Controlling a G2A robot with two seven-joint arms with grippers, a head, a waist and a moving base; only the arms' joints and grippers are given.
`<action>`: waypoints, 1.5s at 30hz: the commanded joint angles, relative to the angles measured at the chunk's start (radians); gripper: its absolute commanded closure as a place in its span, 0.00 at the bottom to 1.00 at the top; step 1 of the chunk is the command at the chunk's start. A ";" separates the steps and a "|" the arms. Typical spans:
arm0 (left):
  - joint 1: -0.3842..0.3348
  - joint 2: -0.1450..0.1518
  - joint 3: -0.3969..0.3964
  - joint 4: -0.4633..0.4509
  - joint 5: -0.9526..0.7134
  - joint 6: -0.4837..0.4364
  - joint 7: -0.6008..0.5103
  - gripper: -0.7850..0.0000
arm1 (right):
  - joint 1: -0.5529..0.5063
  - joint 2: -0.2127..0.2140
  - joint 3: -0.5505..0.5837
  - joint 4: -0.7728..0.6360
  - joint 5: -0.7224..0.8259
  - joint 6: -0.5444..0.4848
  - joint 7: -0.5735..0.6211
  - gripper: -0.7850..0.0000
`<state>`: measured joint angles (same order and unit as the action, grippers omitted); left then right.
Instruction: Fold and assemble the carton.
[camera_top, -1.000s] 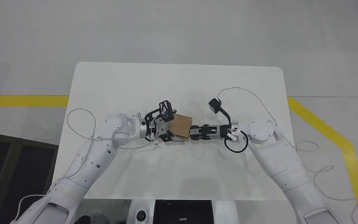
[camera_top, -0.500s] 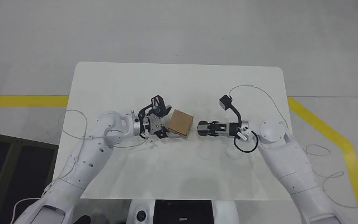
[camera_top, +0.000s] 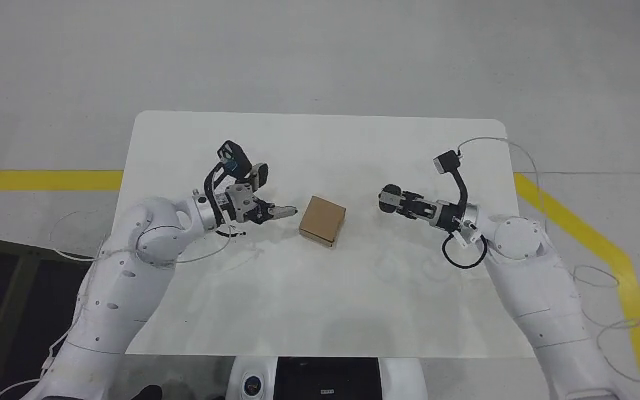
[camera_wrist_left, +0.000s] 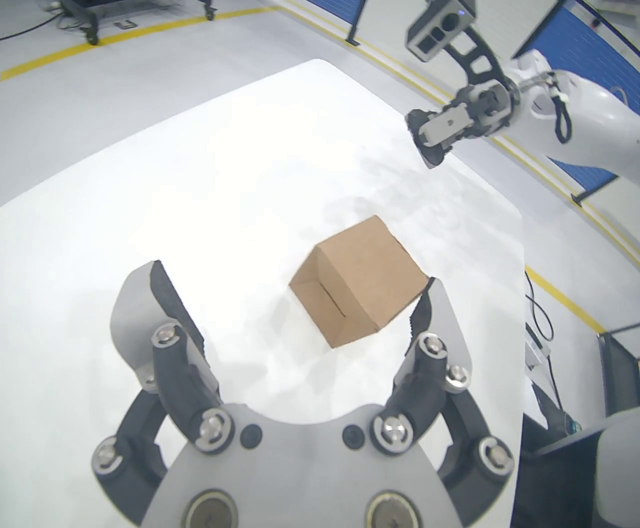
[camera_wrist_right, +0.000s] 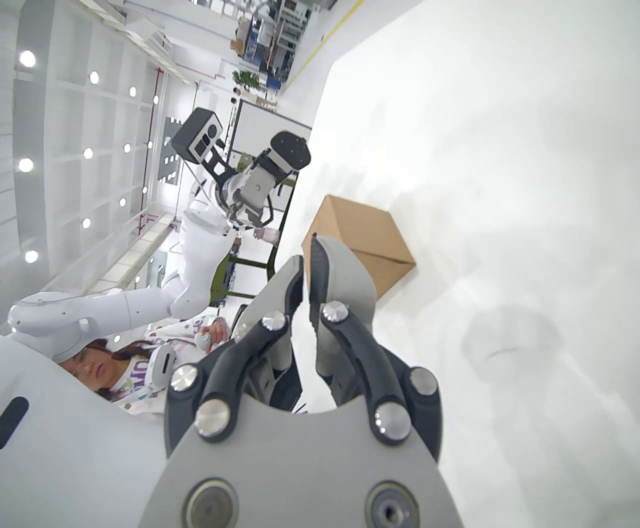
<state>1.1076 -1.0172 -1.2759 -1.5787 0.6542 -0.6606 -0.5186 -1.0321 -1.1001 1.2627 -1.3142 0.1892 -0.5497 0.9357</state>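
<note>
While the carton (camera_top: 323, 220) is sitting centred on the desk (camera_top: 400, 150), the left claw (camera_top: 284, 212) is hanging open at its 9 o'clock, the right claw (camera_top: 386, 198) closed at 3; light, crushable cardboard, probably best held across opposite walls.

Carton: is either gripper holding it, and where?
Nothing held. The carton sits free on the table; left gripper open, right gripper shut, both clear of it.
</note>
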 joint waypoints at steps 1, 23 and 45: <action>-0.001 0.000 -0.014 -0.003 -0.038 0.068 -0.014 0.00 | -0.002 0.002 0.022 0.006 -0.012 -0.028 -0.043 0.56; -0.169 0.018 -0.133 0.146 -0.158 0.215 -0.195 0.00 | -0.083 0.050 0.241 -0.130 -0.393 -0.014 -0.326 0.00; -0.318 0.024 -0.109 0.378 -0.127 0.066 -0.151 0.00 | -0.104 0.065 0.292 -0.186 -0.481 0.048 -0.355 0.00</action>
<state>0.7893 -0.9937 -1.3852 -1.2009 0.5278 -0.5949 -0.6694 -1.1360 -1.0349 1.5550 -1.4999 -0.2923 -0.5019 0.5807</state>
